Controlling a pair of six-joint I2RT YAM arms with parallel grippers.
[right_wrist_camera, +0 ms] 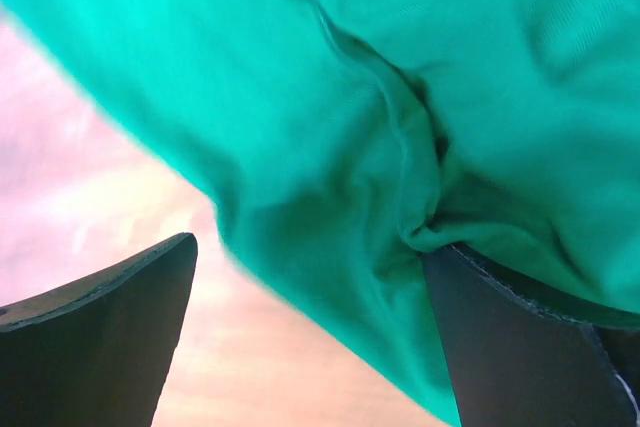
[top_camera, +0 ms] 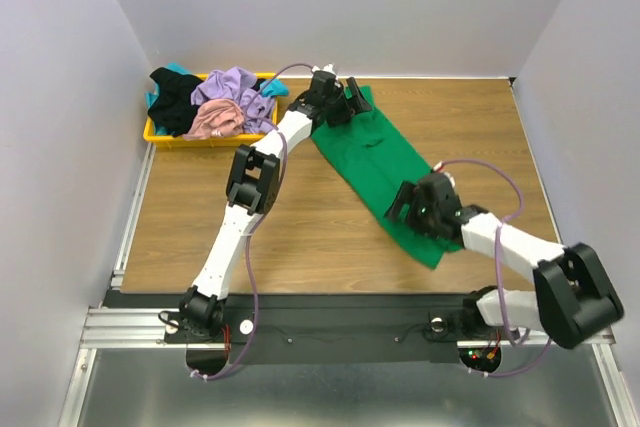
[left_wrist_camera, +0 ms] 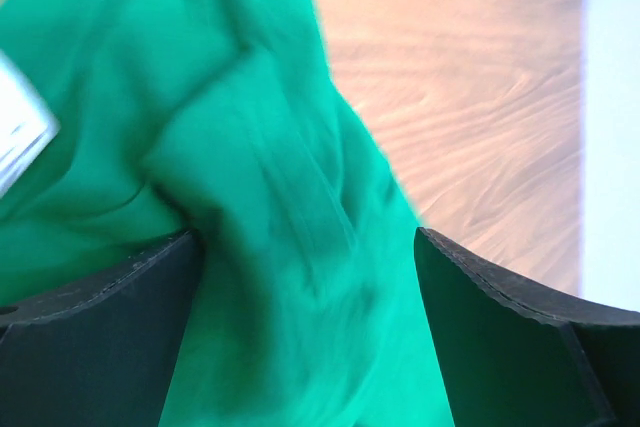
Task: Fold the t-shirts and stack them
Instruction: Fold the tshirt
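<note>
A bright green t-shirt (top_camera: 380, 162) lies crumpled in a long diagonal strip on the wooden table. My left gripper (top_camera: 340, 102) is at its far end, jaws wide open, with green cloth (left_wrist_camera: 270, 147) between the fingers and a white label (left_wrist_camera: 20, 132) at the left. My right gripper (top_camera: 408, 202) is over the near part of the shirt, jaws wide open astride the shirt's edge (right_wrist_camera: 400, 67). Lavender (top_camera: 235, 87), dusty pink (top_camera: 215, 119), black (top_camera: 175, 102) and teal (top_camera: 175, 69) t-shirts lie heaped at the back left.
The heaped shirts lie in a shallow yellow tray (top_camera: 160, 137) in the back left corner. White walls close in the table at the left, back and right. Bare wood (top_camera: 300, 227) shows between the arms.
</note>
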